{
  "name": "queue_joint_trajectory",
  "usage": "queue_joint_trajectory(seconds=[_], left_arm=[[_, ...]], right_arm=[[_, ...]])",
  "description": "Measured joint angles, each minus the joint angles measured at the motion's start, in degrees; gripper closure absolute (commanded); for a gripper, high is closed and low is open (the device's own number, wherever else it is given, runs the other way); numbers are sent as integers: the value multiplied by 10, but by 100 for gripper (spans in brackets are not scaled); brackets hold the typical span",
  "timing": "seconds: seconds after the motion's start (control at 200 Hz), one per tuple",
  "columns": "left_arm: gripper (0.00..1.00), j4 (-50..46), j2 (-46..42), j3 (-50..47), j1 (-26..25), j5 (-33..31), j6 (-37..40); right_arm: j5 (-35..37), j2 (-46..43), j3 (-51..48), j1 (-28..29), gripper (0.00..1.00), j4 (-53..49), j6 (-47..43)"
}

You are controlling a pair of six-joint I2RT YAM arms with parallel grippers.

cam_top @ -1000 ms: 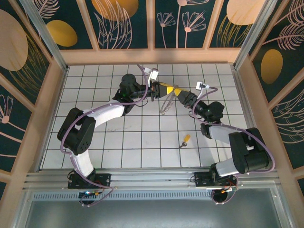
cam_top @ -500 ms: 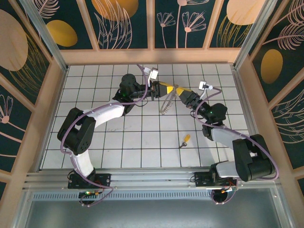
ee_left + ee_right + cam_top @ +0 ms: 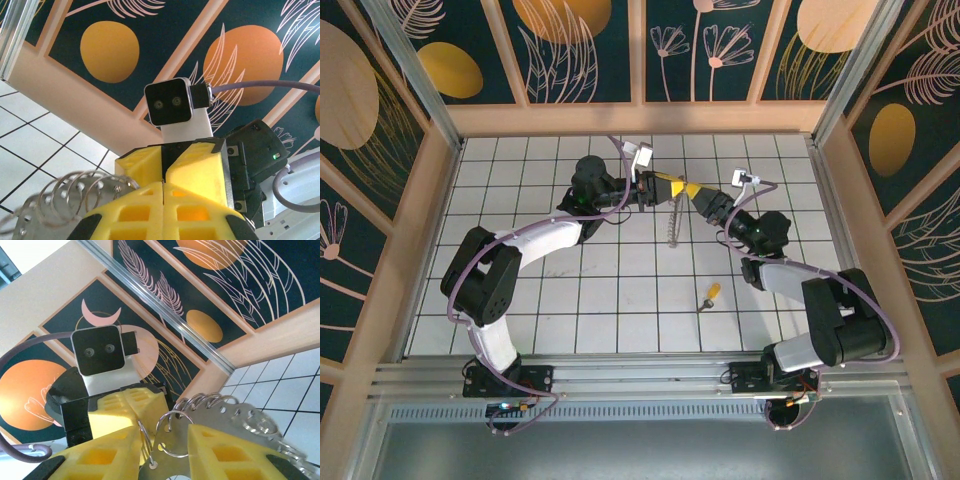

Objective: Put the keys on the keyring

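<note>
The keyring [image 3: 670, 225] hangs as a beaded silvery strip above the far middle of the tiled floor. My left gripper [image 3: 669, 187] is shut on a thin wire of it, and the left wrist view shows its yellow jaws [image 3: 163, 187] pressed together with the keyring's coils [image 3: 75, 202] off to the left. My right gripper [image 3: 693, 191] faces it from the right, tip to tip. In the right wrist view the right gripper [image 3: 165, 440] has its jaws apart around a small loop and flat holed plate of the keyring [image 3: 235, 415]. The key [image 3: 710, 294], with its yellow-orange head, lies alone on the floor.
Wooden walls [image 3: 630, 118] with dark patterned panels close the floor in at the back and both sides. An aluminium rail [image 3: 640, 372] runs along the near edge by the arm bases. Open tiles lie around the key.
The right gripper drew back a little, then came in again towards the left gripper, its jaws narrowing slightly. The keyring has swung from slanted to hanging straight down. The left gripper held still.
</note>
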Motion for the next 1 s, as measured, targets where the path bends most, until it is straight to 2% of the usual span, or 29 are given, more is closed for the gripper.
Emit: queue_joint_trajectory(seconds=[0.305, 0.38, 0.47, 0.601, 0.691, 0.756, 0.911, 1.001], left_arm=[[100, 0, 0, -2, 0, 0, 0], [100, 0, 0, -2, 0, -1, 0], [100, 0, 0, -2, 2, -7, 0], [100, 1, 0, -3, 4, -11, -7], [78, 14, -1, -10, 4, -18, -19], [65, 25, -9, -24, 2, -41, -31], [54, 56, -40, -64, 1, -99, -51], [52, 71, -63, -87, 1, -135, -63]], right_arm=[[-2, 17, 7, 3, 73, 25, 10], [-2, 20, 12, 6, 81, 27, 12], [-5, 23, 17, 9, 100, 32, 12], [-6, 26, 18, 10, 100, 38, 12], [-6, 28, 18, 9, 100, 42, 13], [-6, 32, 18, 9, 100, 49, 15], [-6, 51, 18, 3, 100, 64, 28], [-6, 62, 18, 3, 100, 70, 32]])
